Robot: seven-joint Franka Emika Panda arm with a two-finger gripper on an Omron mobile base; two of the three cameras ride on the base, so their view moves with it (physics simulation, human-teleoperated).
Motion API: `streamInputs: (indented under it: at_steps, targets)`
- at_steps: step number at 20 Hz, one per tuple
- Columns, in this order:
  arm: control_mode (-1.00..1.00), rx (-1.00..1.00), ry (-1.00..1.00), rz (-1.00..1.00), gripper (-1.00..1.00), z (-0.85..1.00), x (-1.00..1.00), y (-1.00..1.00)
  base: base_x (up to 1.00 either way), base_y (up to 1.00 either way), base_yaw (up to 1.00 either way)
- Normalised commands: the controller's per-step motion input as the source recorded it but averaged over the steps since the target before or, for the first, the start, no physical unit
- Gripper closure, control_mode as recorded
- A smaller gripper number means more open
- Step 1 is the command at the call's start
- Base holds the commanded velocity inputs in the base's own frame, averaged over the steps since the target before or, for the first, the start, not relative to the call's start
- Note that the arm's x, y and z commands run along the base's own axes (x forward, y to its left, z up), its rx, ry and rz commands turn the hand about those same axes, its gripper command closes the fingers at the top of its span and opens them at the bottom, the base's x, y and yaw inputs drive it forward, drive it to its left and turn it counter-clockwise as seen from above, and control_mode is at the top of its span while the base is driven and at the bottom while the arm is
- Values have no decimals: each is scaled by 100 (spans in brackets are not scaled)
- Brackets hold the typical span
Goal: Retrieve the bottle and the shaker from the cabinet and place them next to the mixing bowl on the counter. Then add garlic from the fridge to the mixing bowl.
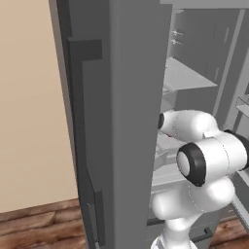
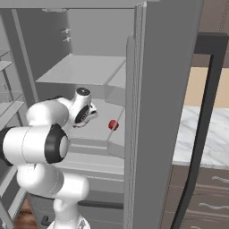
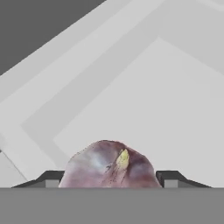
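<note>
While the hand reaches into the open fridge point(image 2: 170, 89), the hand view shows the garlic point(image 3: 109, 165), a mottled purplish bulb with a pale yellow tip, sitting directly between the two dark fingertips point(image 3: 171, 178). The gripper point(image 3: 109, 179) has its jaws standing apart, one tip close on each side of the bulb; whether they press on it cannot be told.

Beyond the bulb, a pale grey inner shelf point(image 3: 175, 109) extends bare to its raised back edge and corner.

From the right base view, the wrist sits over the middle shelf point(image 2: 96, 120), near a small red object point(image 2: 113, 125). An upper shelf point(image 2: 85, 69) overhangs the hand, and the fridge door edge stands just to its right.

Farther right lies the marble counter point(image 2: 210, 134), behind the door's bar handle point(image 2: 203, 125). No readable writing appears.
</note>
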Motion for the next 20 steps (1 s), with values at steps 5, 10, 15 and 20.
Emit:
streamInputs:
  at_steps: [5, 10, 15, 20]
  targets:
    - [-100, 0, 0, -13, 100, 73, -13, -21, 0, 0, 0]
    - [-100, 0, 0, -18, 100, 63, -25, -31, 0, 0, 0]
    - [-100, 0, 0, -24, 100, 51, -44, -15, 0, 0, 0]
    - [-100, 0, -1, -15, 100, 77, -51, -13, 0, 0, 0]
